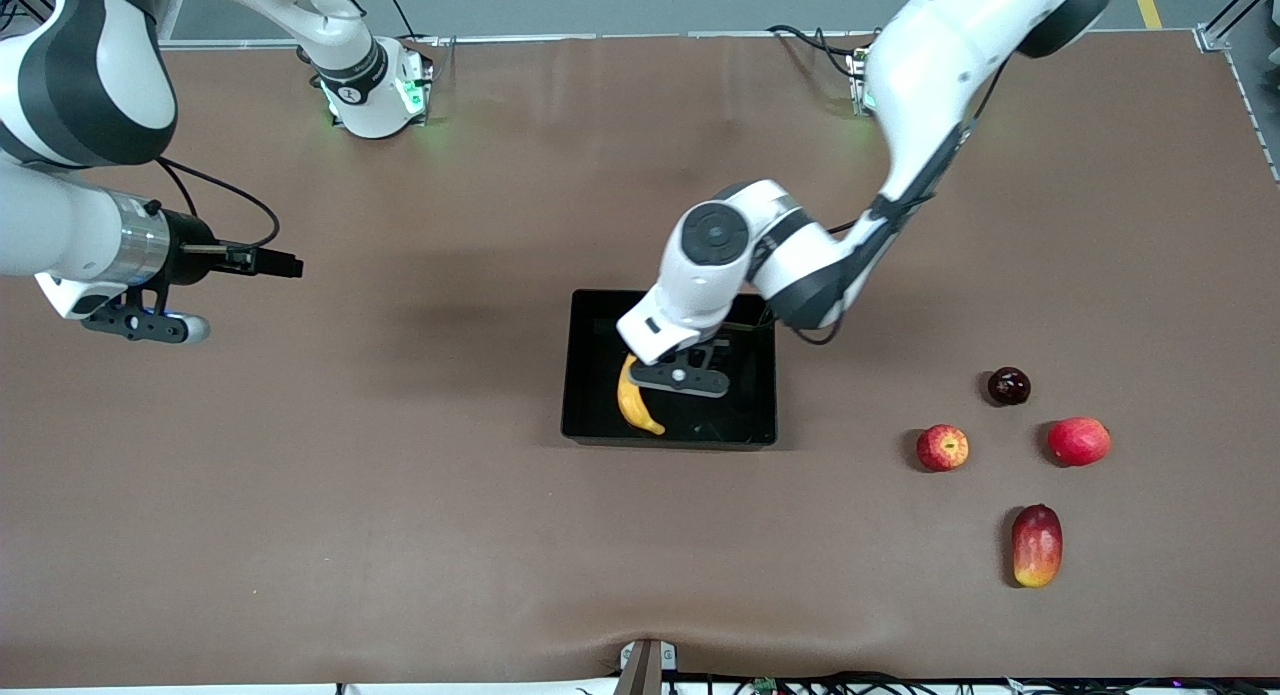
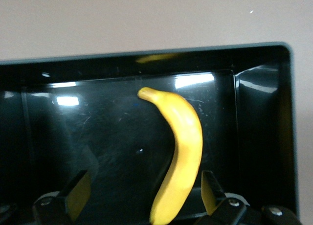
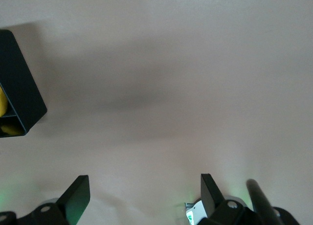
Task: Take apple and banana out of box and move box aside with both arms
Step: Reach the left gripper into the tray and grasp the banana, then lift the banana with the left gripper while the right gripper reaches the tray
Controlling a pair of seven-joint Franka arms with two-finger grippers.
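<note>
The yellow banana [image 1: 634,400] lies inside the black box [image 1: 590,320] at the middle of the table. My left gripper [image 1: 682,377] hangs low over the box, open. In the left wrist view the banana [image 2: 182,151] rests on the box floor [image 2: 107,132], with its lower end between the open fingers [image 2: 211,190] of my left gripper [image 2: 144,188], untouched. The red apple [image 1: 942,447] sits on the table toward the left arm's end. My right gripper [image 1: 140,320] waits over bare table at the right arm's end, open and empty [image 3: 142,191].
A dark plum [image 1: 1008,386], a round red fruit [image 1: 1078,441] and an oblong red-yellow mango [image 1: 1036,545] lie around the apple. A corner of the box [image 3: 19,98] shows in the right wrist view. Brown mat [image 1: 350,475] covers the table.
</note>
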